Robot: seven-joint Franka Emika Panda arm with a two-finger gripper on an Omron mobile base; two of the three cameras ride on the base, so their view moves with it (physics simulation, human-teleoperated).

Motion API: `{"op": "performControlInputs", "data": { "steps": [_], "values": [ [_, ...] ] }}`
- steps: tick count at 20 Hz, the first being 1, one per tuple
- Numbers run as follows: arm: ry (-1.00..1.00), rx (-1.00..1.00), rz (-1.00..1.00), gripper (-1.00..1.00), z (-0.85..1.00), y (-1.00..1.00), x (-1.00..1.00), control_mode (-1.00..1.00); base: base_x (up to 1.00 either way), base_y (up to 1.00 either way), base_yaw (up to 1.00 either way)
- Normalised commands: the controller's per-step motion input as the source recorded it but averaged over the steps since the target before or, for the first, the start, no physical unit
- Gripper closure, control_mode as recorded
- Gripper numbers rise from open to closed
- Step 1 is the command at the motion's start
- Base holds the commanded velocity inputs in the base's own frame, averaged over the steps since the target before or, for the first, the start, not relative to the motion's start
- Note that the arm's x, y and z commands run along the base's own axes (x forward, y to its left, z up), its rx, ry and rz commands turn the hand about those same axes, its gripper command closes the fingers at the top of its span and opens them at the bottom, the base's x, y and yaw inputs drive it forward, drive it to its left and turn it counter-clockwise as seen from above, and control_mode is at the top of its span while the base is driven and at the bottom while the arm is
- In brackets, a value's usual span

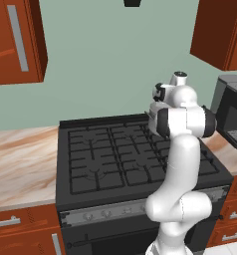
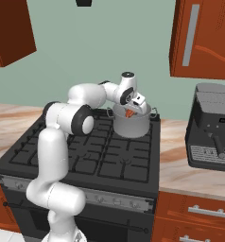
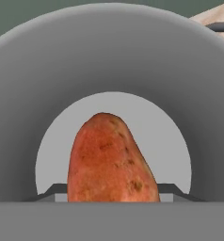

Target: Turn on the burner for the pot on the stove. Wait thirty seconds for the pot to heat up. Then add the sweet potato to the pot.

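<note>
The silver pot [image 2: 134, 126] stands on the back right burner of the black stove [image 2: 93, 158]. My gripper [image 2: 130, 111] hangs just over the pot's mouth, shut on the orange-red sweet potato [image 2: 129, 113]. In the hand view the sweet potato [image 3: 111, 160] sits between the dark fingertips [image 3: 52, 191], with the pot's grey inner wall [image 3: 109, 52] and bare bottom behind it. From the left base view the stove [image 1: 115, 154] is plain to see, while my arm hides the pot.
A dark coffee machine [image 2: 210, 127] stands on the counter right of the stove. The silver knob strip [image 2: 112, 200] runs along the stove front. Wooden wall cabinets [image 2: 204, 38] hang above on the right, and marble counter [image 1: 21, 164] lies to the stove's left.
</note>
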Motion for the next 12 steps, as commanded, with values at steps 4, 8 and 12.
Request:
{"op": "performControlInputs", "data": {
  "steps": [4,8,12],
  "values": [
    [0.0,0.0,0.0,1.0,0.0,0.0,0.0,-1.0,0.0,0.0,0.0],
    [0.0,0.0,0.0,1.0,0.0,0.0,0.0,-1.0,0.0,0.0,0.0],
    [0.0,0.0,0.0,1.0,0.0,0.0,0.0,-1.0,0.0,0.0,0.0]
  ]
}}
